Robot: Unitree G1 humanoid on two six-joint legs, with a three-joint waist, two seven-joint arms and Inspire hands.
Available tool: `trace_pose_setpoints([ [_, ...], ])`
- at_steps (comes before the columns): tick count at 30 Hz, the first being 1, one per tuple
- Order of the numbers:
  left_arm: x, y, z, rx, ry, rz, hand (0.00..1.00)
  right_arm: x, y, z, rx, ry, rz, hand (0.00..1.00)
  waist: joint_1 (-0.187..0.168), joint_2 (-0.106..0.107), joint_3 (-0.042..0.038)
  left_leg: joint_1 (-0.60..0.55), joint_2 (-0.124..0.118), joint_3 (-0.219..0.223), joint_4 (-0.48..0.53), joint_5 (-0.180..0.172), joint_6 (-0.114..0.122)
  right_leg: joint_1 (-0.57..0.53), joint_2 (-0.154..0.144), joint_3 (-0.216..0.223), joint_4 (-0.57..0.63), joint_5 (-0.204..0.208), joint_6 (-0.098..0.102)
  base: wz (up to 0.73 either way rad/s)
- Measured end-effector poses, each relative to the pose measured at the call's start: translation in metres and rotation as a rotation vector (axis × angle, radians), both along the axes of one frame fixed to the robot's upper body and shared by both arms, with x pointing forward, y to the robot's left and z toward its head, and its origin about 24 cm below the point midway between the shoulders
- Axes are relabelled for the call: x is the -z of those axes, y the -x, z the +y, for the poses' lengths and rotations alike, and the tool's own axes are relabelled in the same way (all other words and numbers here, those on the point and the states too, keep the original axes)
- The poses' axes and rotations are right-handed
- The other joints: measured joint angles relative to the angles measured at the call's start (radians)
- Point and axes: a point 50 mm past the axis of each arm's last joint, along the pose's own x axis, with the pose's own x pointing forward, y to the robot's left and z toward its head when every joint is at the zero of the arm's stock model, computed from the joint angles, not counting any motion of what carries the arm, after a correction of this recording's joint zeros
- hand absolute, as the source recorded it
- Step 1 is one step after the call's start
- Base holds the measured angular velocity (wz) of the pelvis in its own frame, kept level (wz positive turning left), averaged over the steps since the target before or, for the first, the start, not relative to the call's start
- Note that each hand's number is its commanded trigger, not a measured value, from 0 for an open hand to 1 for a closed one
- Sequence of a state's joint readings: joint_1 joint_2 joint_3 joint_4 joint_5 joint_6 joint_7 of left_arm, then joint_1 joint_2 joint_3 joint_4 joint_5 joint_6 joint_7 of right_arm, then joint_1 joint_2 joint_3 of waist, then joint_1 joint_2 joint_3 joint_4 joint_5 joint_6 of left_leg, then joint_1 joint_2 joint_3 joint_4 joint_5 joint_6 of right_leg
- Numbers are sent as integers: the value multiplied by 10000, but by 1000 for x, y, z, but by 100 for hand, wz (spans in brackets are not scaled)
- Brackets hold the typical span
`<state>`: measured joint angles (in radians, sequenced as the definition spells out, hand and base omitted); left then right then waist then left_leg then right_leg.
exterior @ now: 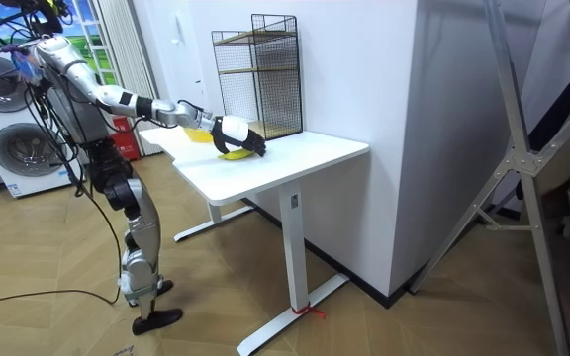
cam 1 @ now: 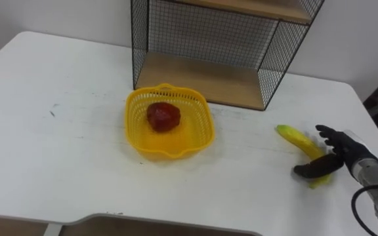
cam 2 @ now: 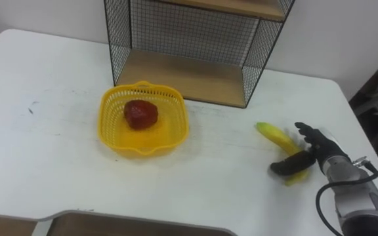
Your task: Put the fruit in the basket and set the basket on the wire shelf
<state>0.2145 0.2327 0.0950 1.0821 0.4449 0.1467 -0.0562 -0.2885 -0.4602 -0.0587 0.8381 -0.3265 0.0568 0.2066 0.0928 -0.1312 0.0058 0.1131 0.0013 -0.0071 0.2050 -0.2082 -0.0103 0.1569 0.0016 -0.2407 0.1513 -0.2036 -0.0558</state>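
A yellow plastic basket (cam 1: 135, 108) stands on the white table (cam 1: 51, 164), just in front of the wire shelf (cam 1: 202, 78). A red fruit (cam 1: 163, 116) lies inside it. A banana (cam 1: 293, 136) lies flat on the table at the right. My right hand (cam 1: 345, 147) is over the banana's near end, open, with its fingers on the far side and its thumb on the near side. In the room view I stand at the table's front side with the right arm stretched out over the banana (exterior: 234, 154).
The wire shelf has a wooden bottom board level with the table and a second board higher up. The table's right edge runs close behind my right hand. The front edge lies along the bottom of the eye views.
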Motion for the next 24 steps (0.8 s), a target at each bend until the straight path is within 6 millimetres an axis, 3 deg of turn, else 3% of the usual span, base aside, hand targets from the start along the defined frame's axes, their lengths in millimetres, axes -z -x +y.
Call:
trace_pose_setpoints([
  [3, -1, -2, 2, 24, -13, -32, 0, -2, -2, -1, -324, 835, 137, 100, 2, 11, -5, -17, -5, -23, 6, 0, 0, -6, 2, -1, 0, 0, 0, 0],
  [7, -1, -4, 3, 53, -31, -70, 0, -6, -5, -3, -532, 1926, 135, 100, 23, 123, -74, -52, -6, -24, 13, 0, 0, -19, 12, -14, 14, 3, -4, 0],
  [13, -1, -12, 3, 86, -14, -175, 0, -7, -5, -4, -617, 2239, 156, 100, 215, 172, -114, 18, 19, -29, -28, 1, -1, 18, 29, 5, 18, 3, -5, -2],
  [24, -1, -13, 4, 87, 87, -139, 0, -4, -2, -5, -341, 1943, 363, 100, 211, -1, 9, -60, -18, -52, 14, -3, 4, -8, -3, -34, -10, -6, 7, 1],
])
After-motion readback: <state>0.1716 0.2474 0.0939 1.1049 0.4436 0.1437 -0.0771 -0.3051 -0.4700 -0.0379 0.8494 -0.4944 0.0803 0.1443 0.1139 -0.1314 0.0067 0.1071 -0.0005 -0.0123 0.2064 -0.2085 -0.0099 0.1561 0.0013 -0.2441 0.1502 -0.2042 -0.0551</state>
